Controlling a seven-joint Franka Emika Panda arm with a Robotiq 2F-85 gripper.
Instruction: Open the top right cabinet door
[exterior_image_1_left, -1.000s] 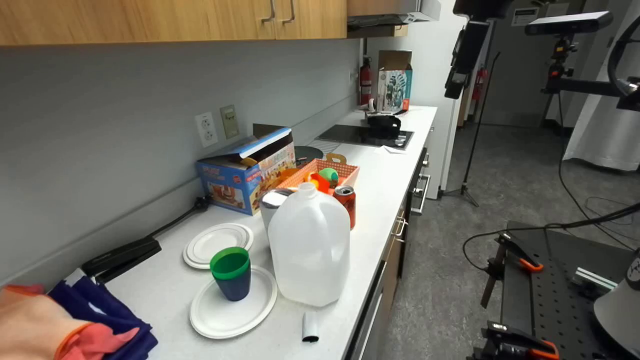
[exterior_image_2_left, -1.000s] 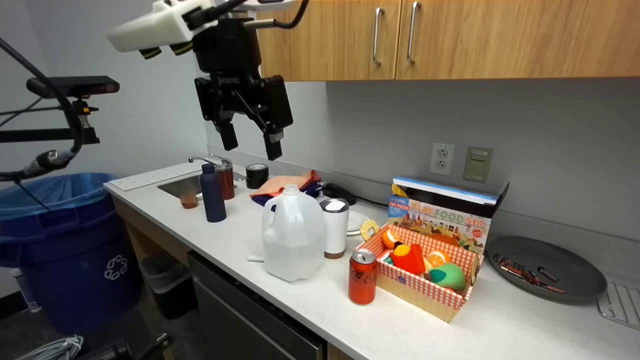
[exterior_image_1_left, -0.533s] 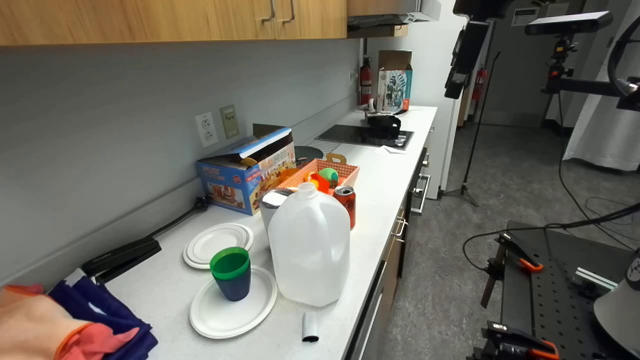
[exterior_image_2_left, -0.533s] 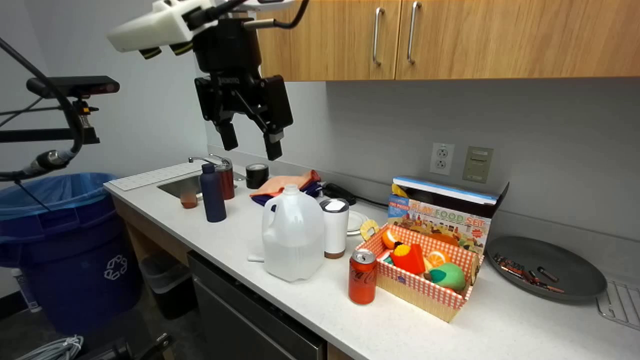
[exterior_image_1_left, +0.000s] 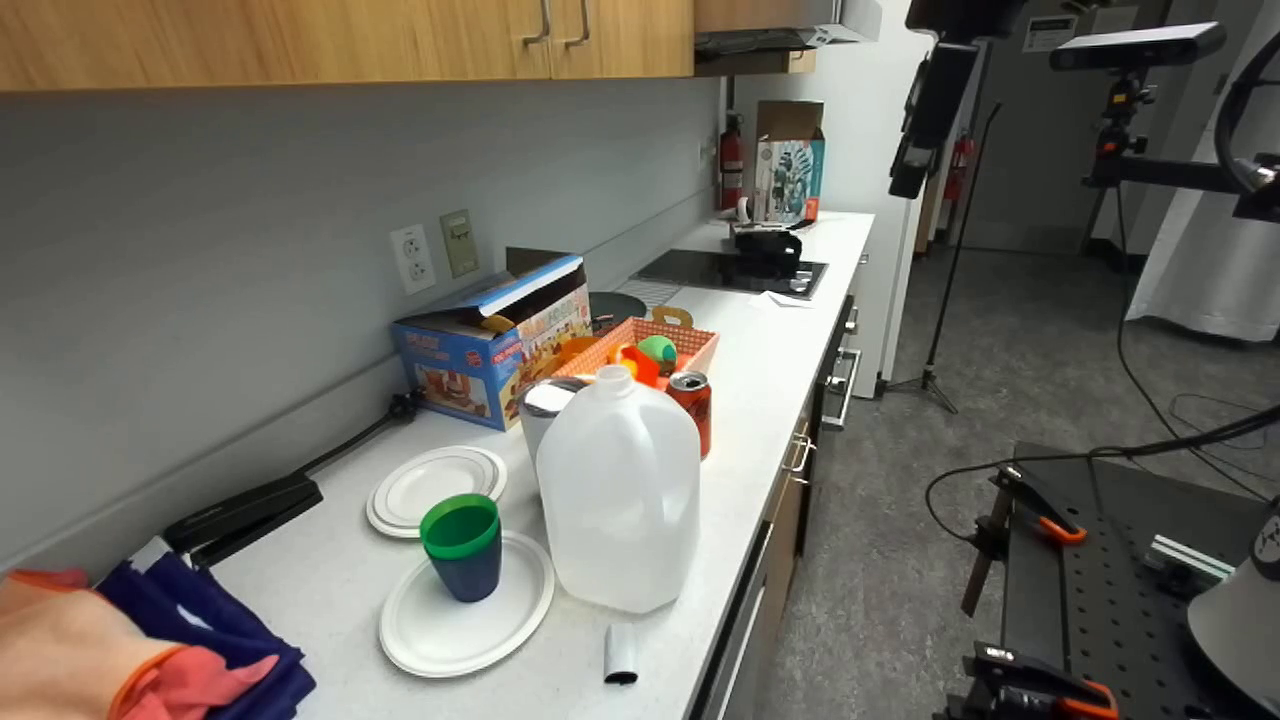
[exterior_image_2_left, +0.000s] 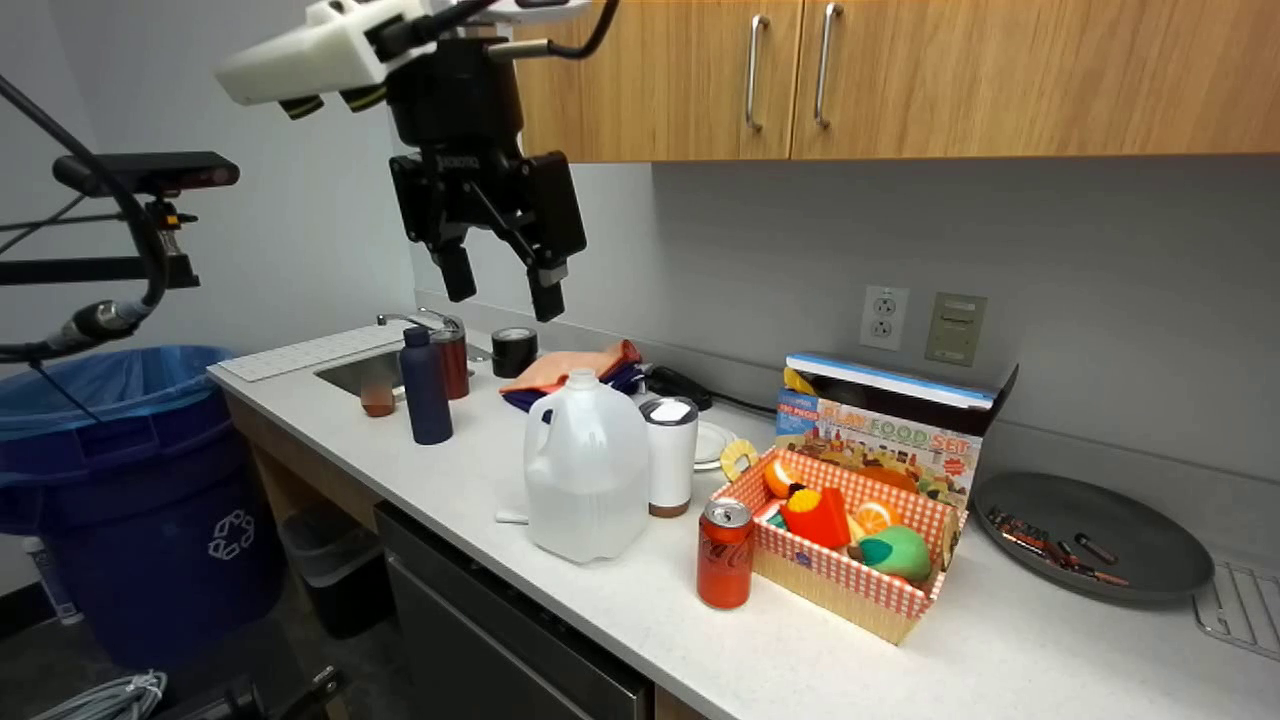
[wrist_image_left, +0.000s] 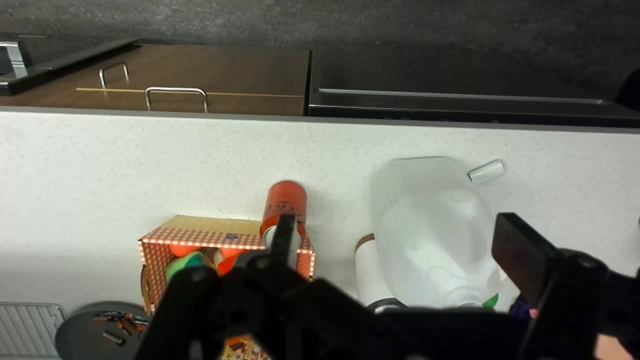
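The top right cabinet door (exterior_image_2_left: 1040, 80) is a flat light wood-grain panel with a slim silver bar handle (exterior_image_2_left: 828, 65) near its lower left corner. It is shut, flush with the adjoining left door (exterior_image_2_left: 650, 90). The right door also shows in an exterior view (exterior_image_1_left: 630, 40), its handle (exterior_image_1_left: 580, 25) beside the seam. My gripper (exterior_image_2_left: 503, 290) points down, open and empty, apart from the doors and lower than their bottom edge. It also shows in an exterior view (exterior_image_1_left: 908, 180). In the wrist view the open fingers (wrist_image_left: 397, 225) hang above the counter; no upper cabinet door shows there.
On the counter (wrist_image_left: 100, 165) below stand a plastic jug (exterior_image_2_left: 587, 470), a red can (exterior_image_2_left: 725, 555), a white tumbler (exterior_image_2_left: 670, 455), a checkered basket (exterior_image_2_left: 830, 590) of toy food and a play-food box (exterior_image_1_left: 460, 370). A camera on a stand (exterior_image_1_left: 1140, 45) is near the arm.
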